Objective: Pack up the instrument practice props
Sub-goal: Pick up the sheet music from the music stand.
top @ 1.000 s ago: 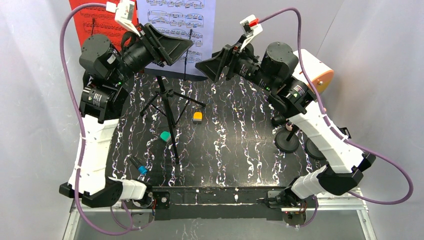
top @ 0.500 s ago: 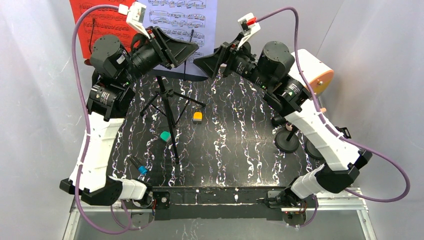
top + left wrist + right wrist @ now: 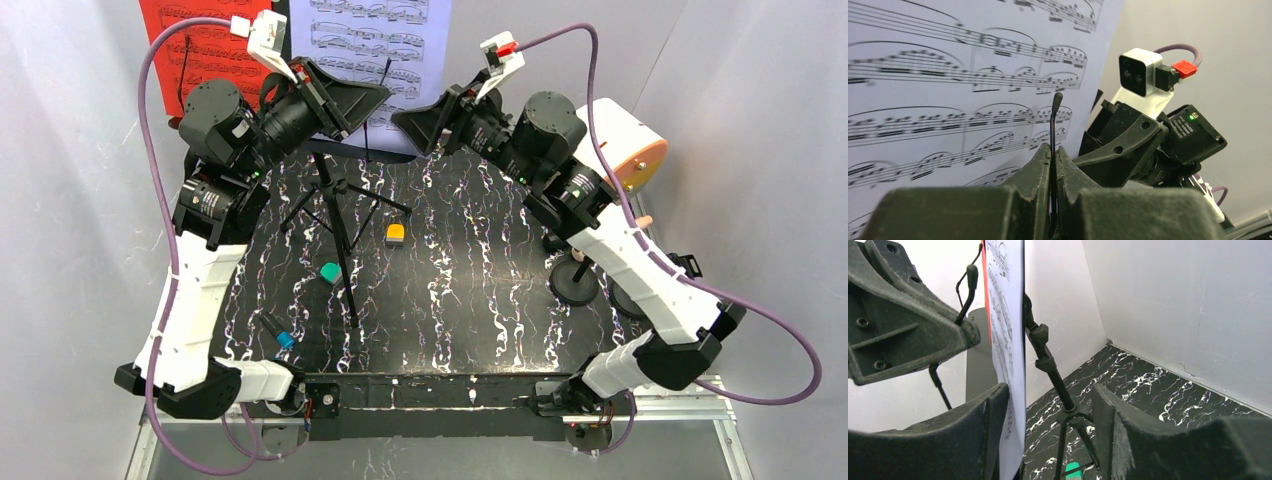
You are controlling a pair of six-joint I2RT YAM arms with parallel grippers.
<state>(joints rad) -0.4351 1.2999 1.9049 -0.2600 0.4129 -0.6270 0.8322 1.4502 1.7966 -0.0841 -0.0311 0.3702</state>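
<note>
Left jaws pinch black wire (image 3: 1053, 125) | right jaws wide, white sheet (image 3: 1010, 340) between (edge-on)

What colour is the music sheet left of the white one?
That music sheet is red; the top external view shows it best.

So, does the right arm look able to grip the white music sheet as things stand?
Probably yes: the right gripper is open, the white music sheet seemingly edge-on between its fingers; the left gripper pinches only the wire page holder.
</note>
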